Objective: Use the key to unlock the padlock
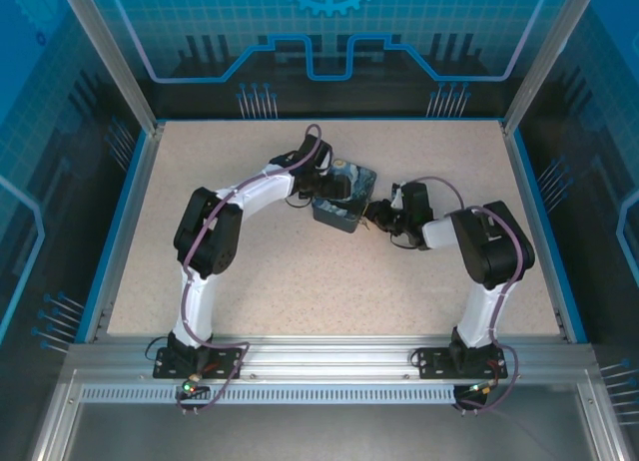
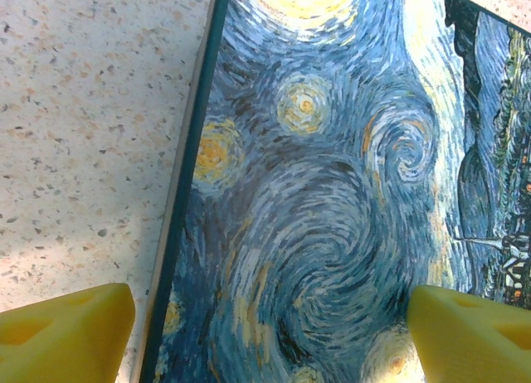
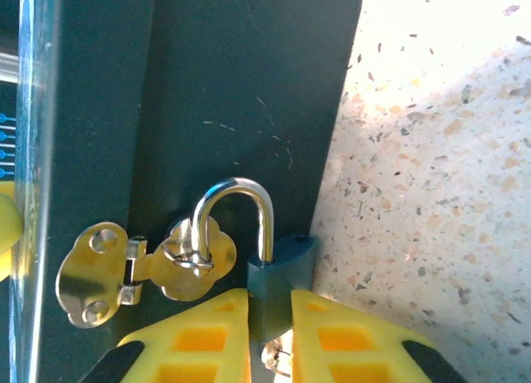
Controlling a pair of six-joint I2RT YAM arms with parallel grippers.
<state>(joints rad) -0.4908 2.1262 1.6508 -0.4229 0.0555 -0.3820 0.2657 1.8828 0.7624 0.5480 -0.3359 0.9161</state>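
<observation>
Steadying the painted box seems to be the job of my left gripper, its fingers spread wide over the lid. My right gripper pinches the padlock by its dark body, probably to take it off the hasp. Its silver shackle passes through the hasp on the box side. A shiny piece below may be the key; I cannot tell.

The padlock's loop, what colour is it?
Shiny silver. The padlock's loop shows best in the right wrist view.
</observation>
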